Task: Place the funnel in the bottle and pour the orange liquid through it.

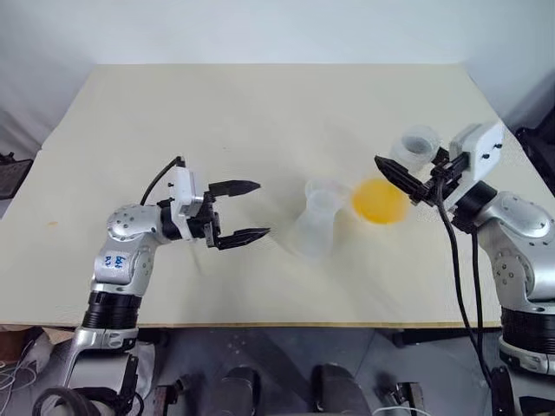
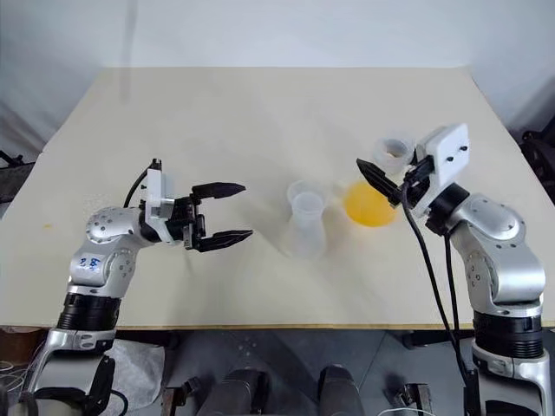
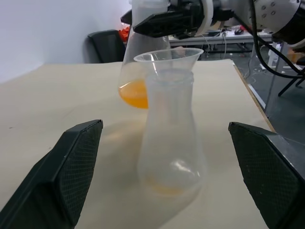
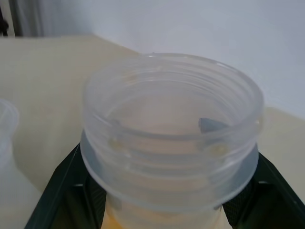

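The translucent bottle (image 1: 314,230) stands mid-table with the clear funnel (image 1: 323,191) seated in its mouth; a faint orange tint shows at the bottle's bottom (image 3: 164,188). To its right, my right gripper (image 1: 401,178) is shut on the neck of a clear flask (image 4: 171,129). The flask holds the orange liquid (image 1: 380,201) in its broad base and leans slightly, with its open threaded mouth (image 1: 418,146) on top. My left gripper (image 1: 260,208) is open, level with the bottle and a short gap to its left, its fingers (image 3: 71,162) apart on either side of the bottle in the left wrist view.
The beige table (image 1: 173,104) stretches wide behind and to the left of the bottle. Its front edge (image 1: 286,325) runs just below both arms. Its right edge (image 1: 512,121) passes close behind the right hand.
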Action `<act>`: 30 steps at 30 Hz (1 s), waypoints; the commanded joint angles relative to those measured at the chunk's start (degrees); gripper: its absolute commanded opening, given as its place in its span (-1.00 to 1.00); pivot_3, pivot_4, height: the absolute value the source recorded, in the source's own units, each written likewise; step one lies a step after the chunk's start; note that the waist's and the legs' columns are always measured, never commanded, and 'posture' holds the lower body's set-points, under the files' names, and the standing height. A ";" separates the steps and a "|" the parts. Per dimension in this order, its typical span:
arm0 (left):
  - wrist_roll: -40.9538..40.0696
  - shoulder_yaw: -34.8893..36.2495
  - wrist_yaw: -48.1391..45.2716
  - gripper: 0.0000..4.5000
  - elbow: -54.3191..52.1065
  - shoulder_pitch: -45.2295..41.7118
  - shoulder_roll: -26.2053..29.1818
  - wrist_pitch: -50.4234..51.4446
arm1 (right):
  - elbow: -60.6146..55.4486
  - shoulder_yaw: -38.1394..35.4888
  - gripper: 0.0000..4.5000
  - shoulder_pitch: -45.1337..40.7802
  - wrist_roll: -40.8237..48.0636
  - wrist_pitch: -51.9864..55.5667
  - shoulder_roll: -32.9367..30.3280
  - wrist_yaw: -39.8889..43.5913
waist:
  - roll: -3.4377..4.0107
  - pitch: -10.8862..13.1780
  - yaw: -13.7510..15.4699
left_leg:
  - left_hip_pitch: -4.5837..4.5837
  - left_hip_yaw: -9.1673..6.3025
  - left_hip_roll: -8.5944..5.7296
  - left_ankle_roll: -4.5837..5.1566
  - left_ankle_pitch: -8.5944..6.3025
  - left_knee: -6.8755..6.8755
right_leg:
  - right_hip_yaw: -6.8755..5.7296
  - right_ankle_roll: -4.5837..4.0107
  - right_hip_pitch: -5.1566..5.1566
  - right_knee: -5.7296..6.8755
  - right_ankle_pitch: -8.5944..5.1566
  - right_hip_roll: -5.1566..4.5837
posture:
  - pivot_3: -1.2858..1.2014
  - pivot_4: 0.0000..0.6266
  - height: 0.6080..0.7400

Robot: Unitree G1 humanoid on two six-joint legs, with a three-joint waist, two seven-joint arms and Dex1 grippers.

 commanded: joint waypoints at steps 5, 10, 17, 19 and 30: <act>0.86 -0.76 -1.23 1.00 3.36 -3.12 -0.92 -2.39 | -8.39 5.30 0.12 -4.53 -8.97 3.38 -5.93 -2.64 | 0.00 0.00 0.01 | -0.04 0.00 -0.02 0.00 0.00 0.02 | 0.00 0.00 -0.02 -0.01 0.00 -0.01 | 0.03 -0.52 1.00; 1.74 -1.50 -2.28 1.00 3.91 -2.92 -0.90 -3.49 | -10.59 11.05 0.12 -6.30 -17.45 1.70 -8.96 -2.32 | 0.00 0.00 -0.02 | -0.04 0.00 -0.02 0.00 0.00 0.00 | 0.00 0.00 -0.03 -0.02 0.00 0.00 | 0.03 -0.52 1.00; 2.37 -2.15 -2.68 1.00 6.65 -5.11 -2.62 -5.16 | -10.53 18.72 0.12 -8.57 -29.25 -1.65 -12.17 -0.82 | -0.01 0.00 0.10 | -0.09 -0.01 -0.03 0.00 0.00 0.02 | 0.00 0.00 -0.06 -0.03 0.00 0.00 | 0.03 -0.52 1.00; 2.49 -2.35 -2.92 1.00 7.45 -5.76 -2.85 -5.60 | -10.37 19.55 0.12 -9.41 -31.49 -2.37 -11.91 -0.86 | -0.01 0.00 0.02 | -0.10 0.00 -0.04 0.00 0.00 0.02 | 0.00 0.00 -0.06 -0.04 0.00 -0.01 | 0.03 -0.52 1.00; 2.81 -2.91 -5.14 1.00 11.57 -8.75 -3.80 -7.27 | -8.76 20.24 0.12 -11.81 -40.14 -6.10 -10.55 -0.47 | -0.01 0.00 -0.04 | -0.10 0.00 -0.02 0.00 0.00 0.01 | -0.01 0.00 -0.09 -0.03 0.00 0.01 | 0.03 -0.52 1.00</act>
